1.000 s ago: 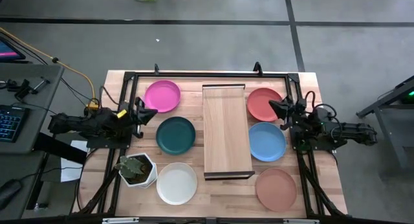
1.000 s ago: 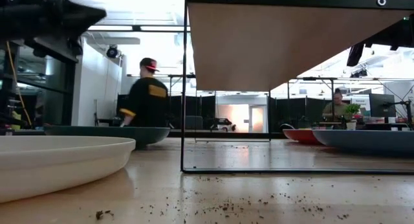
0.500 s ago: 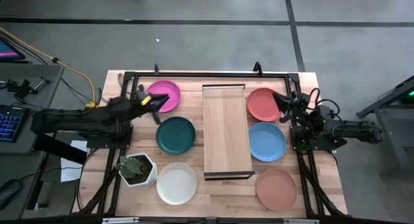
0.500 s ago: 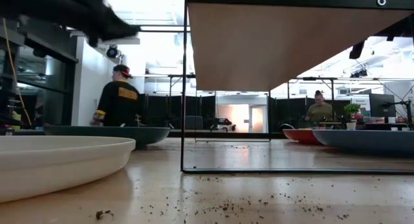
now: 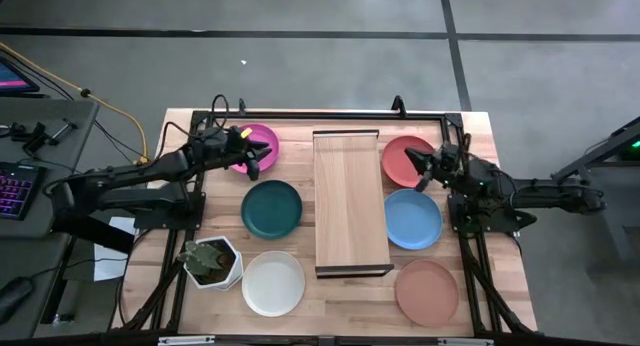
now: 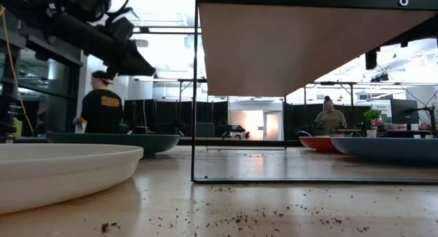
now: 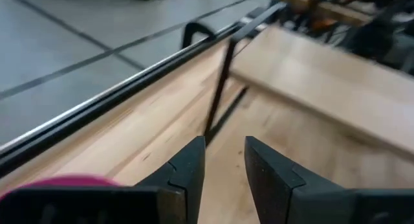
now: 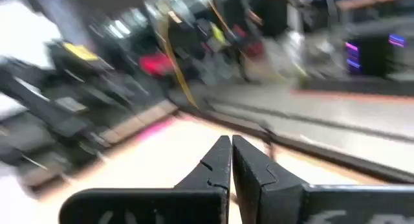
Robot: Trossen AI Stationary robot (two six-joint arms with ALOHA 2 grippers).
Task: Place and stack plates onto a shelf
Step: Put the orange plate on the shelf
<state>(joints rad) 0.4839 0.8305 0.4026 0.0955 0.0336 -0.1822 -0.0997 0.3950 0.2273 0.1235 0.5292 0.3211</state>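
The shelf [image 5: 351, 202] runs down the middle of the tabletop [image 5: 300, 301], its long sides facing the two arms, and it carries no plates yet. That central spot looks chosen so either arm can reach it. Three plates lie flat in a row on each side: the magenta plate [image 5: 262, 140] toward the far left corner, the teal plate [image 5: 271, 208] and the white plate [image 5: 273, 282] nearer the front edge; on the other side the coral plate [image 5: 402, 160], the blue plate [image 5: 412, 218] and the tan plate [image 5: 426, 291]. A potted plant [image 5: 210, 261] sits by the left edge

The left gripper [image 5: 249, 156] hovers over the near rim of the magenta plate, fingers a narrow gap apart, probably lining up on the rim. The right gripper [image 5: 425, 173] is over the edge of the coral plate, fingers almost together, likely for the same reason
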